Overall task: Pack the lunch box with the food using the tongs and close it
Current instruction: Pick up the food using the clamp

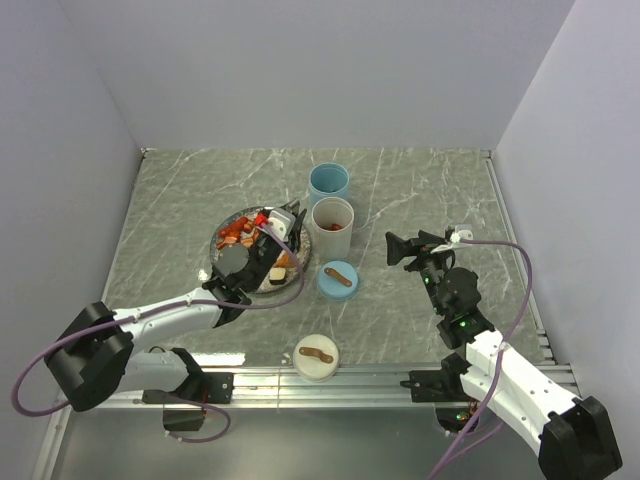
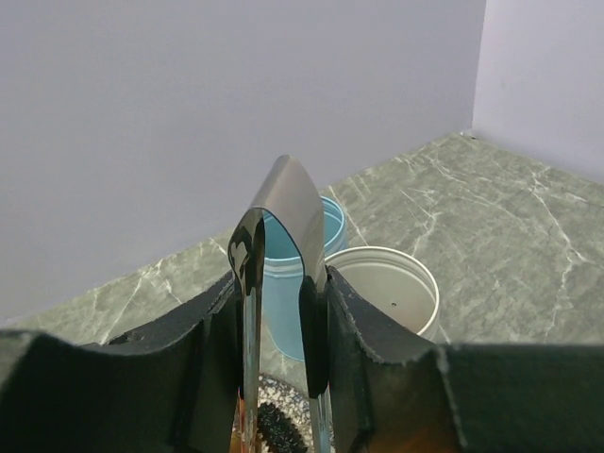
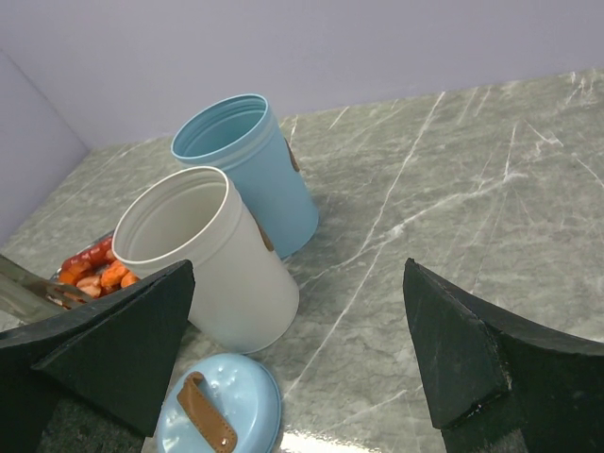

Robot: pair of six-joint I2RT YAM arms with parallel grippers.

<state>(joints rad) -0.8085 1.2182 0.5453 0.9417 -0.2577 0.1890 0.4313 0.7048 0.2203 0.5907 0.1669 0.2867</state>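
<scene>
No words, numbers or signs can be read anywhere. The blue cup (image 1: pixel 328 183), the white cup (image 1: pixel 332 228), the blue lid (image 1: pixel 338 278), the white lid (image 1: pixel 316 356) and the plate (image 1: pixel 215 245) on the counter (image 1: pixel 420 190) are all plain.

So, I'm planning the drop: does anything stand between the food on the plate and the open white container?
Nothing visible does. The white container stands open right beside the plate holding the food; the blue lid and white lid lie nearer the arms, off that path.
</scene>
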